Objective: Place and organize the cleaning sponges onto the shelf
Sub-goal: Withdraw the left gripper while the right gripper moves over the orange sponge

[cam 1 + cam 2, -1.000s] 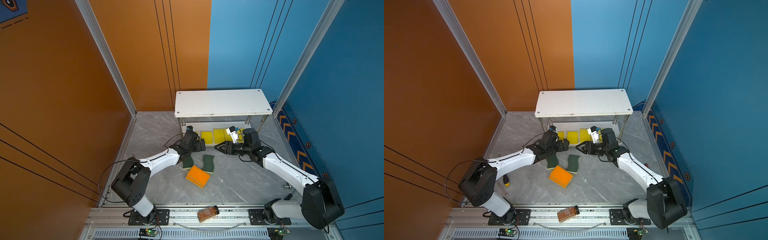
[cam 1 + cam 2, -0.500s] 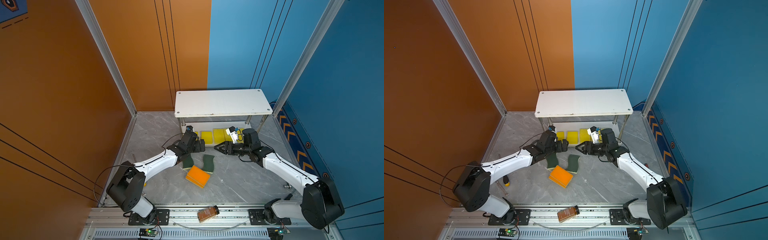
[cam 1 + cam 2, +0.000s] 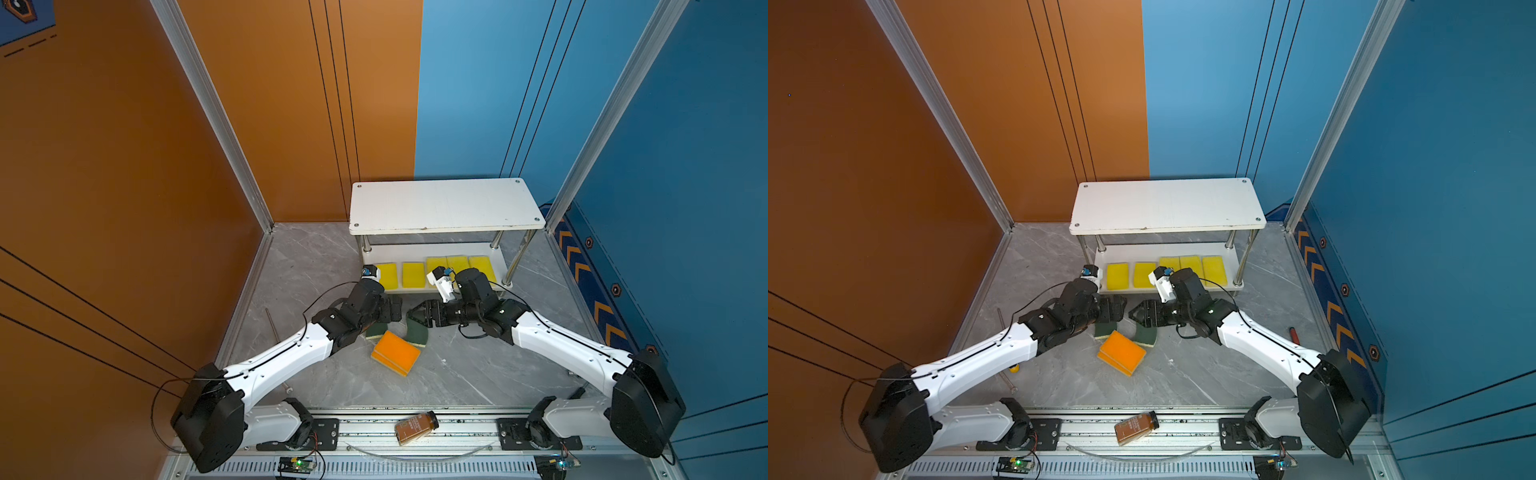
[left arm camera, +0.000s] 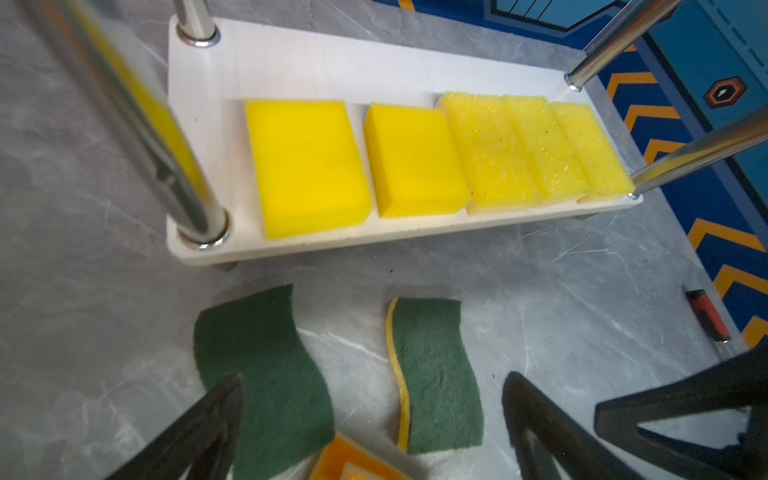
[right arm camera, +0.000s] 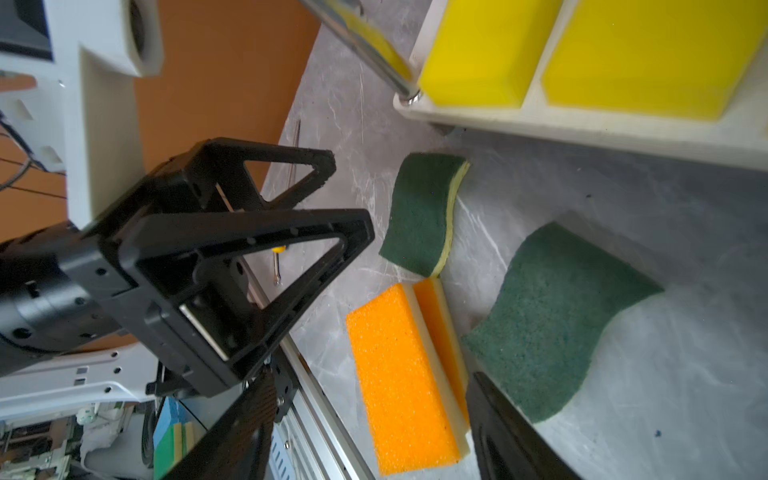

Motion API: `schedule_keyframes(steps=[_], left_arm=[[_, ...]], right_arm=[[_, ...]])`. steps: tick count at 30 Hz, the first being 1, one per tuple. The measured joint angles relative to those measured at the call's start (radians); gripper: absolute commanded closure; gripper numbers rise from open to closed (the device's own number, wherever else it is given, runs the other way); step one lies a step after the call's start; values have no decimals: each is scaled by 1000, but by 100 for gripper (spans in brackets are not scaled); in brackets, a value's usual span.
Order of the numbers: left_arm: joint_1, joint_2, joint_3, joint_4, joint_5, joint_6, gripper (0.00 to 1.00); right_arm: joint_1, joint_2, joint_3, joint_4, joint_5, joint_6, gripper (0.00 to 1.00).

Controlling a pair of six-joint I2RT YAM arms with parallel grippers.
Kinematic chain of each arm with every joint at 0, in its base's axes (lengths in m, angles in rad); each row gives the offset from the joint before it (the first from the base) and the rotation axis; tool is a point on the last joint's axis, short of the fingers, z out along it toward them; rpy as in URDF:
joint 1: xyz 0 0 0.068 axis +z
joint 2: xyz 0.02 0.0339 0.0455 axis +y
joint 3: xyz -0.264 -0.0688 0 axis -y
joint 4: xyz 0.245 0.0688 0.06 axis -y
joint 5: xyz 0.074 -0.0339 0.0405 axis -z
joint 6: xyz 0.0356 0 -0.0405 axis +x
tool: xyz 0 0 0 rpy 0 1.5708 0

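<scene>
In both top views a grey marble-patterned floor carries a two-tier shelf at 12 o'clock, its flat white boards joined by four shiny chrome posts. The white-and-black left arm reaches in from 7 o'clock and the right arm from 5 o'clock, nearly tip to tip at the centre. The left gripper has its triangular black fingers spread wide, empty. The right gripper stands parted too, gripping nothing.

Five yellow sponges line the lower board side by side: two smooth blocks and three coarse-pored ones pressed edge to edge. On the floor at 6 o'clock from the shelf, two wavy green sponges with felt-like tops and yellow bases lie flat and apart. Just beside them, at their 6 o'clock, sit porous rectangular orange sponges, stacked askew.

A brown bottle with a black cap lies on its side on the metal rail at 6 o'clock.
</scene>
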Motion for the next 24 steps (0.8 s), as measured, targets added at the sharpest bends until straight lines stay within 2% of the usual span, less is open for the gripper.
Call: schedule_keyframes(steps=[9,24], left_arm=[[21,-240,-158,-114,-69,-74,2],[121,-273,-193,-166,-63,-89,2]], right_arm=[[121,18,31,-141,129,-134,16],[334,192,163,-298,341,-400,15]])
